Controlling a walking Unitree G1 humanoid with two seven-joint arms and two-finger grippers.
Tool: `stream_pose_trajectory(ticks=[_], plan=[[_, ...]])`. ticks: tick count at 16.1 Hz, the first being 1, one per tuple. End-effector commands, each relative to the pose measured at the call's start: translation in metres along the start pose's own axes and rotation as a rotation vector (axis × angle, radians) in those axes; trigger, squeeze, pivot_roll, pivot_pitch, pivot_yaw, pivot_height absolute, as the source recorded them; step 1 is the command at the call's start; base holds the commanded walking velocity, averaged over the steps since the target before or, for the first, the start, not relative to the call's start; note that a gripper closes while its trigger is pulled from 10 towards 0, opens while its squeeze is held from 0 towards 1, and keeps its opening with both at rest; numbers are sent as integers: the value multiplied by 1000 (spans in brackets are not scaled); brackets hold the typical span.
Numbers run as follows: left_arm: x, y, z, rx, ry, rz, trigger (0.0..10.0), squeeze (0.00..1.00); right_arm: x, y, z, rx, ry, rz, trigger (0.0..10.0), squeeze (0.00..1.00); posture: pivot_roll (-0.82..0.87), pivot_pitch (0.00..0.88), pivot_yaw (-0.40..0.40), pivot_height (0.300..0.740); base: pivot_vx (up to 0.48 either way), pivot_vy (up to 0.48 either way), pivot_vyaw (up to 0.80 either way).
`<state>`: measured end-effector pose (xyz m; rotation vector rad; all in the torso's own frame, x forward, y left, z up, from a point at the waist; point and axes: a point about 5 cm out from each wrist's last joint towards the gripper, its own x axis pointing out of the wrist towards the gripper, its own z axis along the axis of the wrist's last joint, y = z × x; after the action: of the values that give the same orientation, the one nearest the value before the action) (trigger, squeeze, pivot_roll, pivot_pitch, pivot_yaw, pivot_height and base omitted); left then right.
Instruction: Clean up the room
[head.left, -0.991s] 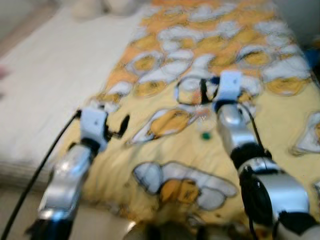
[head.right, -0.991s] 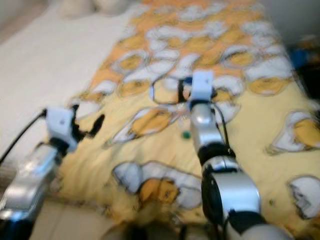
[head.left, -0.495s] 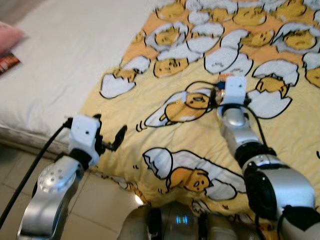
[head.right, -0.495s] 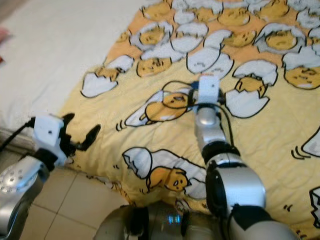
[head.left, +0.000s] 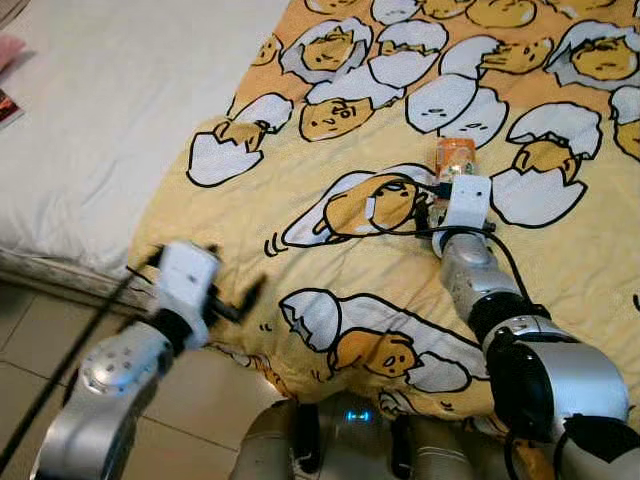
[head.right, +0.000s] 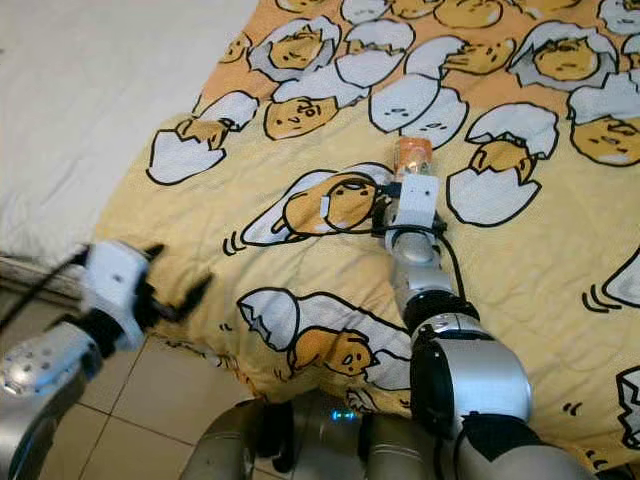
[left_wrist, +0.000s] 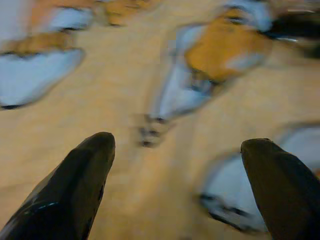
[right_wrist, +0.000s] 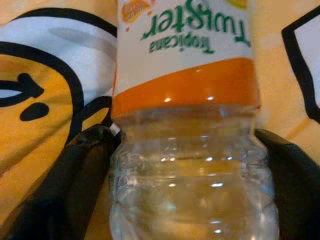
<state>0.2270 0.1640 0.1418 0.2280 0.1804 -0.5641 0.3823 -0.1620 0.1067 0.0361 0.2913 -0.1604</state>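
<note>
A clear plastic bottle (head.left: 455, 156) with an orange and white label lies on the yellow egg-print blanket (head.left: 330, 150) covering the bed. My right gripper (head.left: 451, 180) is open around the bottle (right_wrist: 190, 150). In the right wrist view its black fingers (right_wrist: 80, 175) stand on both sides of the clear body. My left gripper (head.left: 232, 280) hovers open over the blanket's near left edge, away from the bottle. Its fingers (left_wrist: 80, 190) stand wide apart with only blanket between them.
A white sheet (head.left: 100, 100) covers the left half of the bed. A pink item (head.left: 8, 48) and a dark red item (head.left: 6, 108) lie at its far left. Tiled floor (head.left: 30, 330) runs below the bed's edge, with my own body (head.left: 340, 450) against it.
The camera has tilted down and the picture has sharpened. My right gripper stays at the bottle, whose label now shows beyond it. My left gripper has sunk toward the blanket's edge.
</note>
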Motion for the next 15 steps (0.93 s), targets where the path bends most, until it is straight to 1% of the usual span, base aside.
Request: stream_pose_trajectory(ticks=[1, 2, 3, 4, 5, 6, 7, 8, 9, 10, 12, 15], plan=[[-4, -28, 12, -37, -27, -229, 10000, 0, -4, 5, -23, 17, 103, 23, 0, 0, 188, 312, 123, 731, 0, 0, 0], [-7, -40, 27, -126, -93, -331, 10000, 0, -4, 4, -23, 20, 102, 22, 0, 0, 183, 310, 122, 731, 0, 0, 0], [-7, -42, 32, -137, -117, -354, 10000, 0, -4, 4, -23, 21, 103, 23, 0, 0, 179, 306, 119, 731, 0, 0, 0], [-5, -44, 47, -174, -191, -386, 10000, 0, -4, 4, -22, 21, 97, 25, 0, 0, 174, 302, 118, 731, 0, 0, 0], [-2, -43, 56, -181, -235, -394, 10000, 0, -4, 5, -20, 9, 89, 31, 0, 0, 166, 292, 115, 731, 0, 0, 0], [0, -42, 58, -144, -241, -408, 10000, 0, -3, 6, -19, -1, 79, 38, 0, 0, 162, 282, 111, 731, 0, 0, 0], [2, -42, 59, -88, -236, -436, 10000, 0, -3, 8, -17, -16, 68, 49, 0, 0, 154, 268, 107, 731, 0, 0, 0], [7, -42, 55, -44, -216, -471, 10000, 0, -4, 12, -17, -35, 67, 70, 0, 0, 136, 231, 98, 731, 0, 0, 0], [13, -43, 55, -22, -211, -506, 10000, 0, -3, 15, -13, -23, 62, 85, 0, 0, 104, 169, 90, 731, 0, 0, 0], [23, -44, 57, -9, -209, -542, 10000, 0, -2, 17, -8, -7, 54, 104, 0, 0, 83, 139, 91, 731, 0, 0, 0], [31, -41, 54, 7, -198, -545, 10000, 0, -2, 17, -7, 9, 56, 112, 0, 0, 64, 115, 89, 731, 0, 0, 0], [42, -29, 55, -28, -227, -494, 10000, 0, -1, 15, -1, 24, 36, 100, 0, 0, 61, 104, 93, 731, 0, 0, 0]])
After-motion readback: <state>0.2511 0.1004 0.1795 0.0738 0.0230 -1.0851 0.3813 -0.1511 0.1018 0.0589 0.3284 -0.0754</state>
